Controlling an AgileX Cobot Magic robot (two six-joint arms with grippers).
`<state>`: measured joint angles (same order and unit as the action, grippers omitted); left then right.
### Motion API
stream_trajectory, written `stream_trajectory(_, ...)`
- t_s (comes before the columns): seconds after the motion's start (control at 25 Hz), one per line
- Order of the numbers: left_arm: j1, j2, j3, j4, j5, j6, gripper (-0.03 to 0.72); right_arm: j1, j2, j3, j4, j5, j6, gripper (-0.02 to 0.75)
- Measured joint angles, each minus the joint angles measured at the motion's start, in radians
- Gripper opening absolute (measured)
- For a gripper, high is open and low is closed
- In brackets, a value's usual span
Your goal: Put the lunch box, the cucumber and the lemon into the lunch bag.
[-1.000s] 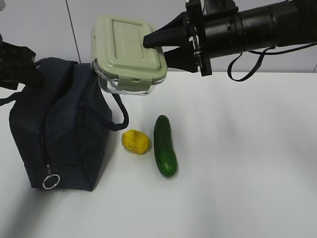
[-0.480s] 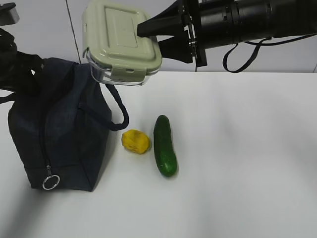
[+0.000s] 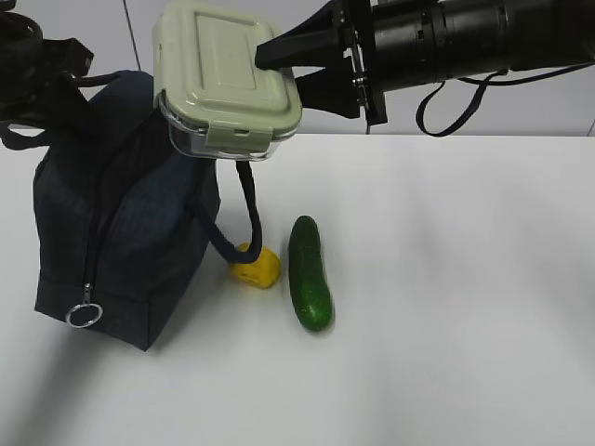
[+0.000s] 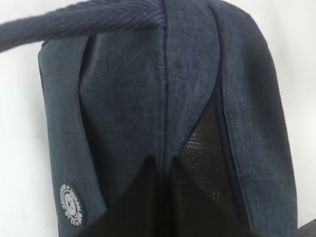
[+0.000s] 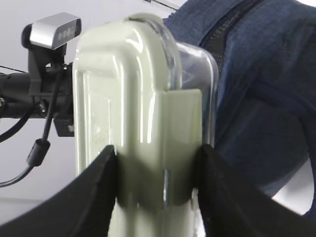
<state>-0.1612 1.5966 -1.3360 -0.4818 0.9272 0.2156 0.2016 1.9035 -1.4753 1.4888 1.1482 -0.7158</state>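
The dark navy lunch bag (image 3: pixel 139 251) stands at the left, tilted, with its near end raised a little off the white table (image 3: pixel 446 279). My left gripper (image 3: pixel 37 70) is shut on the bag's top fabric (image 4: pixel 123 98), fingers (image 4: pixel 143 197) pinched on a seam. My right gripper (image 3: pixel 279 67) is shut on the lunch box (image 3: pixel 218 74), which has a sage-green lid, and holds it tilted in the air over the bag's right top edge; it fills the right wrist view (image 5: pixel 133 98). The yellow lemon (image 3: pixel 260 269) and the cucumber (image 3: pixel 310 272) lie beside the bag.
One loop handle (image 3: pixel 244 209) hangs down over the lemon's left part. The zipper's metal ring pull (image 3: pixel 82 316) hangs at the bag's lower near corner. The left arm with its camera (image 5: pixel 52 29) shows behind the lunch box. White table stretches to the right.
The left gripper has pulled the bag's top up, so the bag tilted and shifted right and its handle now hangs over the lemon. The lunch box rose and moved left, then held still.
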Motion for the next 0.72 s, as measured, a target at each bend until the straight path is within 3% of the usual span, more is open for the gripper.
stream_trajectory(0.72, 0.0, 0.0, -0.02, -0.073, 0.026, 0.043, -0.006, 0.038, 0.126, 0.0, 0.035, -0.083, 0.002, 0.363)
